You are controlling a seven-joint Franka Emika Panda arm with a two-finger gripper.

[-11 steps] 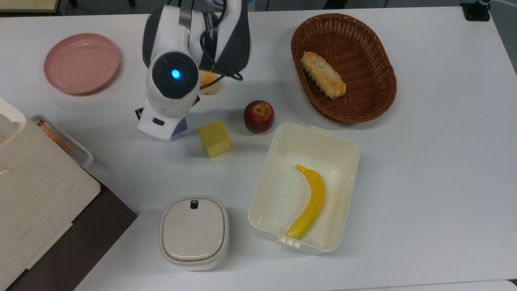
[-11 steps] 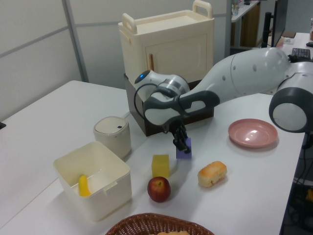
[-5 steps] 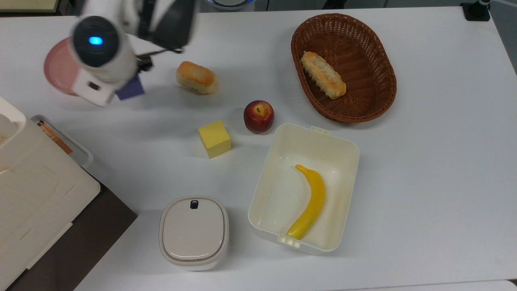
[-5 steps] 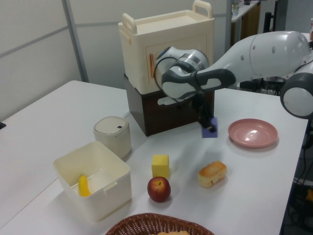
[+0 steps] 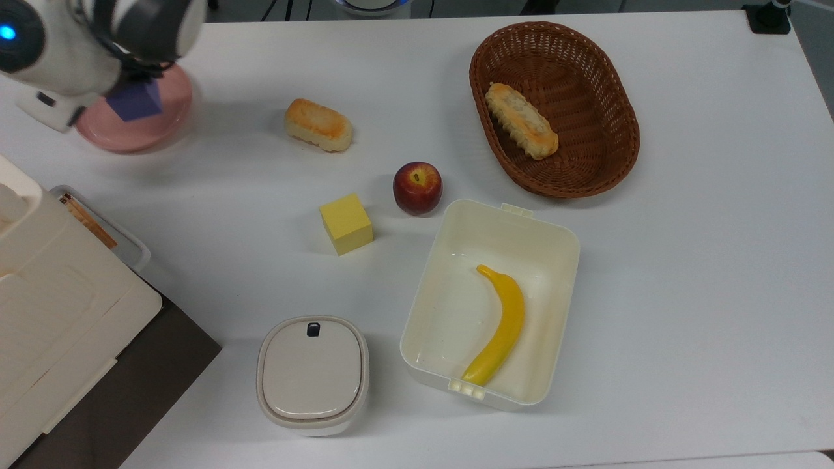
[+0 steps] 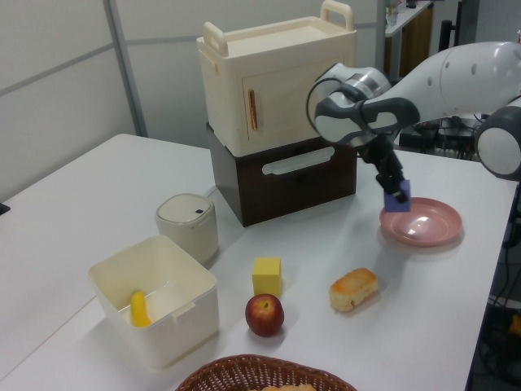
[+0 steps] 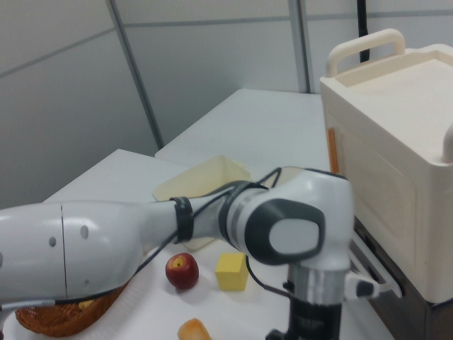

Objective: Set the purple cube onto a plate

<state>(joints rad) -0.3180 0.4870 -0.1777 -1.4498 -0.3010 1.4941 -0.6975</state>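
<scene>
Aloft, purple cube (image 6: 397,196) in gripper (image 6: 398,191), over plate (image 6: 423,231).

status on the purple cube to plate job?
Done: the purple cube is picked up, off the table in the gripper, away from the yellow cube. In hand: in the left view the cube hangs over the left side of the pink plate, apparently not touching it. Left: lower it onto the plate, release, retract.
</scene>
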